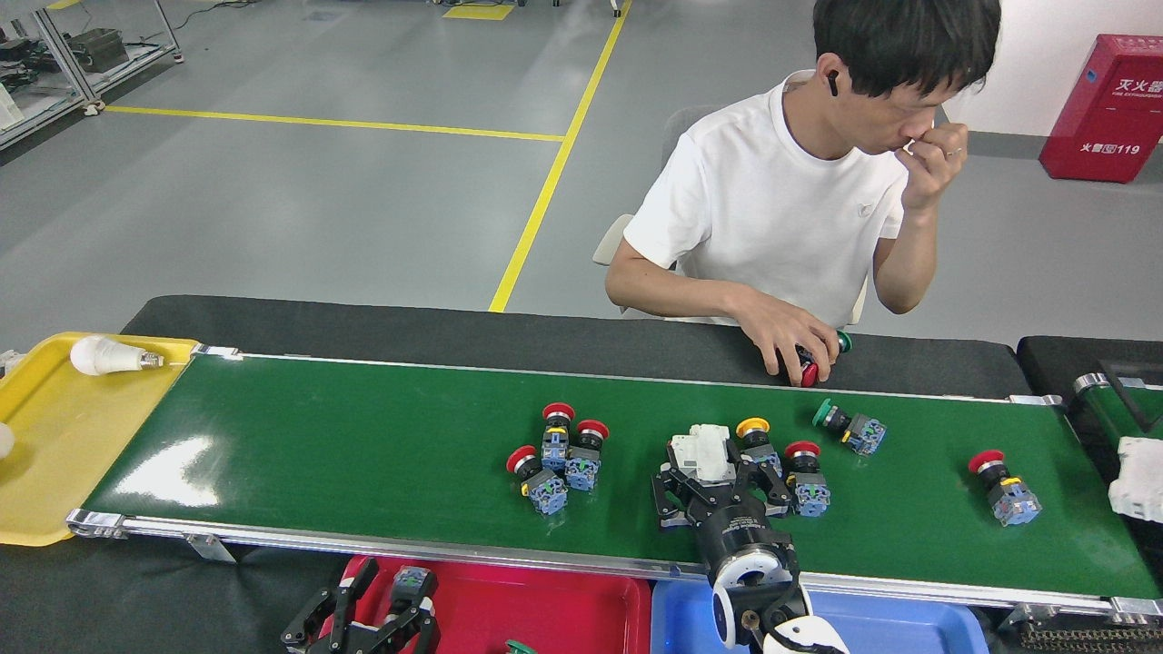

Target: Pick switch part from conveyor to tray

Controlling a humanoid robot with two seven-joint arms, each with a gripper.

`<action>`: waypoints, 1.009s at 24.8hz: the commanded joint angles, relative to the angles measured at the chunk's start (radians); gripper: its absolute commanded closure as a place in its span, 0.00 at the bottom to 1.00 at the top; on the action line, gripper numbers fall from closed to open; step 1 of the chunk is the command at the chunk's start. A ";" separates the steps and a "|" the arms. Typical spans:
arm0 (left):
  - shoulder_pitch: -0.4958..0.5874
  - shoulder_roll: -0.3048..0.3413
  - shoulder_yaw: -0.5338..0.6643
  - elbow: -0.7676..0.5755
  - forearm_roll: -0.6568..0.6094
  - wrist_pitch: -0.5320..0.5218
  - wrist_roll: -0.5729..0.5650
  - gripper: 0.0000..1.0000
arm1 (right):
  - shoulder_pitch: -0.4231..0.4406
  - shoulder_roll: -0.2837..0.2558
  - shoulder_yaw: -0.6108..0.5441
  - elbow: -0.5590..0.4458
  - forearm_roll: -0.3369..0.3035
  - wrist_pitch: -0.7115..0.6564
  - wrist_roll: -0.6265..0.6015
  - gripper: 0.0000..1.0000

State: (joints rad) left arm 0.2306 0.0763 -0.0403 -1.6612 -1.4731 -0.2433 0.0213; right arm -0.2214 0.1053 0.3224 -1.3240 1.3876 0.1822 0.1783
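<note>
While the left end effector [377, 610] has let go of a blue-based switch part [411, 579] over the red plastic tray [554, 607], that piece looks delivered. The right end effector [713, 472] spreads around a white breaker block [704, 451] on the glossy dark-green conveyor [363, 454], where several push-button switches [556, 457] remain.

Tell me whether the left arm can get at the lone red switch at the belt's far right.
Probably not: the left gripper sits over the red tray, and the right arm lies between it and that switch.

The only readable writing stands on the red cabinet [1108, 107] far beyond and to the right of the right arm's jaws: white Chinese characters "灭火器箱" across its top and "火警119" lower down on its front.
</note>
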 commanded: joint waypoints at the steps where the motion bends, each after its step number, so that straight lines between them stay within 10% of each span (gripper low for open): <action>1: -0.005 -0.009 0.016 -0.035 0.007 0.004 0.005 0.00 | -0.006 0.001 -0.003 -0.020 -0.039 -0.032 0.013 0.52; 8: -0.093 -0.009 0.010 -0.005 -0.016 0.004 -0.009 0.00 | 0.103 -0.088 -0.012 -0.287 -0.193 -0.282 0.044 0.49; 12: -0.162 -0.006 -0.027 0.077 -0.049 -0.013 -0.011 0.00 | 0.255 -0.239 -0.072 -0.445 -0.403 -0.647 0.053 0.47; 16: -0.194 -0.009 -0.053 0.132 -0.050 -0.007 -0.011 0.00 | 0.349 -0.265 -0.213 -0.445 -0.438 -0.968 0.055 0.45; 25: -0.367 -0.017 -0.063 0.336 -0.050 0.004 -0.018 0.00 | 0.536 -0.285 -0.620 -0.291 -0.476 -0.968 0.058 0.40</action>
State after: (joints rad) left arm -0.1107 0.0647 -0.1079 -1.3369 -1.5215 -0.2464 0.0002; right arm 0.3147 -0.1687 -0.2676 -1.6224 0.9184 -0.7689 0.2397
